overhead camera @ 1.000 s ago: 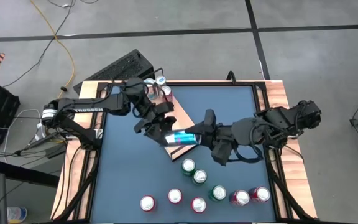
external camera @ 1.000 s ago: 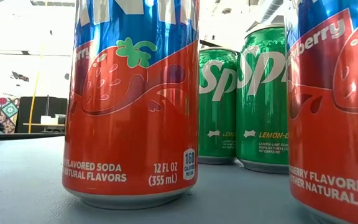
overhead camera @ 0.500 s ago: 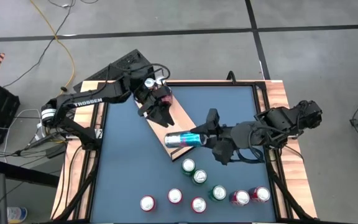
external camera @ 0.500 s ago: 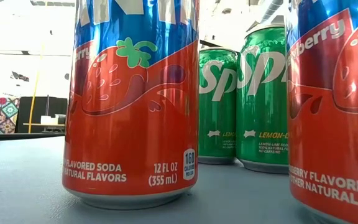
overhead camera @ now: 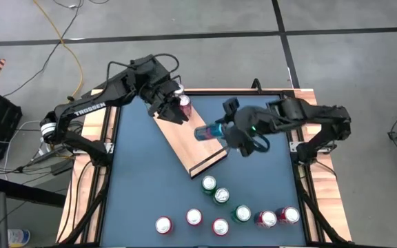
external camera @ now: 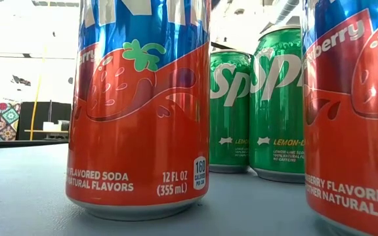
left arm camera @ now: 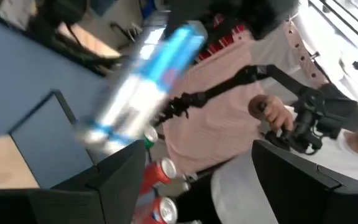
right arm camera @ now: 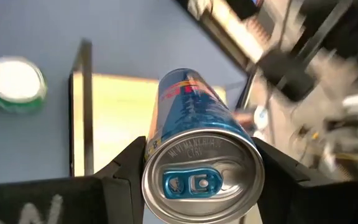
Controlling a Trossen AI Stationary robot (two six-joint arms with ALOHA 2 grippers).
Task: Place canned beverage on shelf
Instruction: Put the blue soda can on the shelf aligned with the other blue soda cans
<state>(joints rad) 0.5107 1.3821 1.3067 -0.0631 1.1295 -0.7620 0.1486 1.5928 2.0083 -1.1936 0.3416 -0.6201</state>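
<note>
Lifted: right gripper (overhead camera: pixel 220 131) clamps blue can (overhead camera: pixel 209 131) above shelf (overhead camera: pixel 191 141)

**Robotics lab / test workspace**

Looks like a lab or workshop, not a home. Evidence:

- Bare grey concrete floor (overhead camera: pixel 350 83) w/ dark seam lines, seen from above.
- Loose cables: yellow cord (overhead camera: pixel 66 41) at approx 11 o'clock of the table, more wires bundled at 9 o'clock.
- Dark blue table (overhead camera: pixel 143 179) w/ light-wood edging, two dark arms mounted at its sides, branded lettering on left one.
- Black keyboard (overhead camera: pixel 133 74) on floor at 11 o'clock of the table.
- Left wrist view: person (left arm camera: pixel 241 93) in background gripping a black jointed control rig (left arm camera: pixel 303 118), i.e. teleop setup.
- Low view: bright open room behind, dark furniture (external camera: pixel 41 121), ceiling ducting (external camera: pixel 284 10).
</note>
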